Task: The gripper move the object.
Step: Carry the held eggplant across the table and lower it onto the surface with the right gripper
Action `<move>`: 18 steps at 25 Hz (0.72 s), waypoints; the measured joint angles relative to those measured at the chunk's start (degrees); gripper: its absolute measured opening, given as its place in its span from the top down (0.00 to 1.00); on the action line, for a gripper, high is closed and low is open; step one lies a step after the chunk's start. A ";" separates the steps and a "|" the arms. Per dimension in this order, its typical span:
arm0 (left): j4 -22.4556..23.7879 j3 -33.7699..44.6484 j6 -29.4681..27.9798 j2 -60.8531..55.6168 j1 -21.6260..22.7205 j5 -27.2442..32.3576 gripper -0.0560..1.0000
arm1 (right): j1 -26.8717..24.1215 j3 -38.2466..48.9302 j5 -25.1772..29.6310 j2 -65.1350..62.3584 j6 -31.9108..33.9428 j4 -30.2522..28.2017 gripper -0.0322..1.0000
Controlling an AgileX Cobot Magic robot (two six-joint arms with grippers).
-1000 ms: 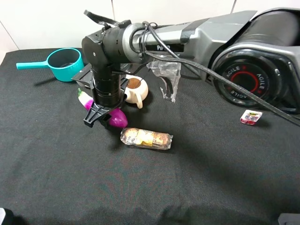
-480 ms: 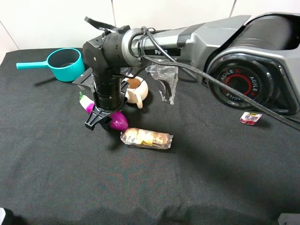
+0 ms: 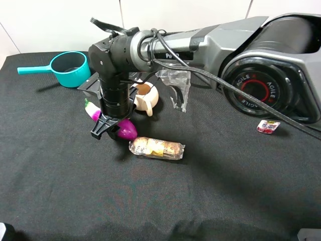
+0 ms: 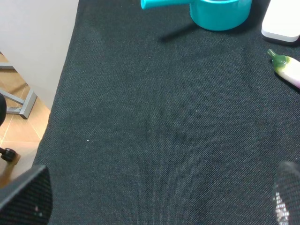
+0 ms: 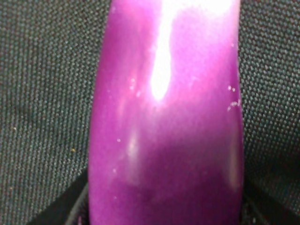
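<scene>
Gripping the toy eggplant (image 3: pixel 125 129) at mid-length, the right gripper (image 3: pixel 108 123) stood above it; the long axis lay flat, stem end toward the teal saucepan (image 3: pixel 70 68), on black cloth (image 3: pixel 150 201) before a white wall (image 3: pixel 60 20).

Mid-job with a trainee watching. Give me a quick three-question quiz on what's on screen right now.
1. True or false: the right gripper is closed around the toy eggplant.
2. Which item lies nearest the eggplant's rounded end? A) small red packet B) wrapped snack roll C) clear plastic bag
3. Fill in: the saucepan at the far left of the black cloth is ____ in colour.

Key: 1 true; 2 B; 3 teal.
</scene>
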 joint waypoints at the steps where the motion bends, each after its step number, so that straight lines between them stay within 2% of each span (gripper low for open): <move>1: 0.00 0.00 0.00 0.00 0.00 0.00 0.01 | 0.00 0.00 0.00 0.00 0.00 0.00 0.59; 9: 0.00 0.00 0.00 0.00 0.00 0.00 0.01 | 0.00 0.00 -0.74 -1.13 0.00 -0.62 0.58; 18: 0.00 0.00 0.00 0.00 0.00 0.00 0.01 | 0.00 0.00 -0.80 -1.13 0.00 -0.62 0.42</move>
